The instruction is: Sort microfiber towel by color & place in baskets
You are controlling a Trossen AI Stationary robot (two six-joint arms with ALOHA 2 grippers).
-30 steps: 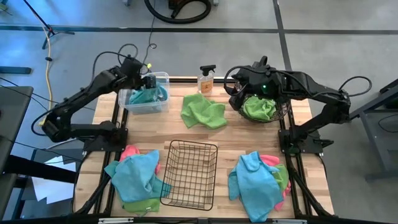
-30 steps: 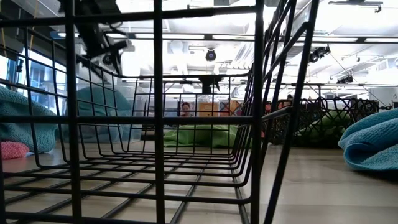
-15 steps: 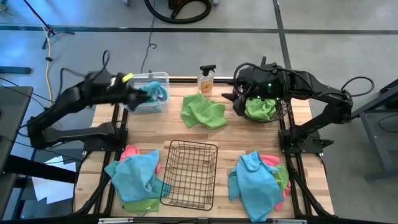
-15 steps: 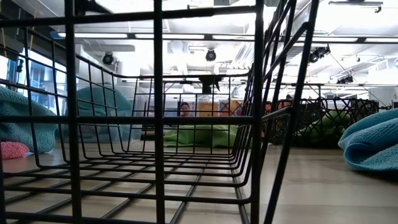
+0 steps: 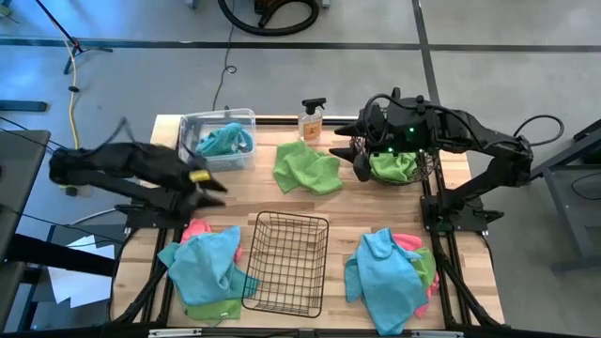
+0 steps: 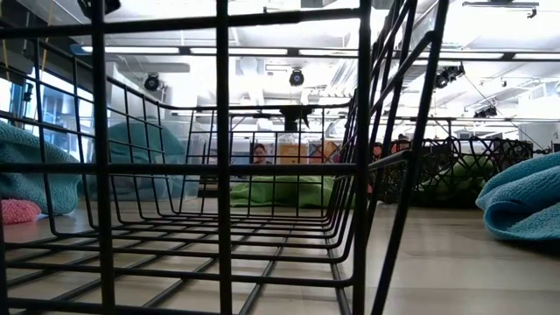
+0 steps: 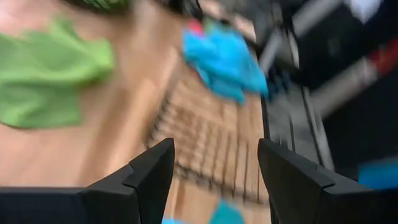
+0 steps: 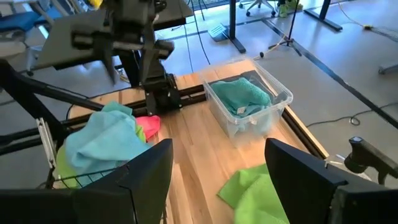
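Both grippers are spread open and hold nothing. Left gripper (image 5: 208,187) shows blurred above the bare wood between the clear rectangular plastic bin (image 5: 218,141) and the near-left towel heap; its own wrist view shows two dark fingers (image 7: 149,174) set wide apart with the wire-grid basket and bits of teal towel seen between them. Right gripper (image 5: 357,150) hangs at the left rim of the round dark woven-wire basket (image 5: 399,161), fingers (image 8: 146,171) likewise parted and empty.

Largest items first. The pale wooden table (image 5: 347,207) carries the black rectangular wire-grid basket (image 5: 286,263) at near centre, empty, presumably reserved for the one colour not yet binned. Two mixed heaps flank it: the left pile of teal-blue, lime green and pink microfiber towels (image 5: 207,268) and the matching right pile (image 5: 390,268), each near its own arm, which suits one arm per heap.

A single lime green towel (image 5: 306,169) lies flat between bin and round basket, apart from both. A crumpled green towel (image 5: 392,164) sits inside the round basket; a teal towel (image 5: 223,141) sits inside the clear bin. Colour allocation therefore reads: green to round, teal to clear.

An orange spray bottle (image 5: 312,120) stands upright at the far edge, outside the sort.

Judgement: sorting is at an early stage.
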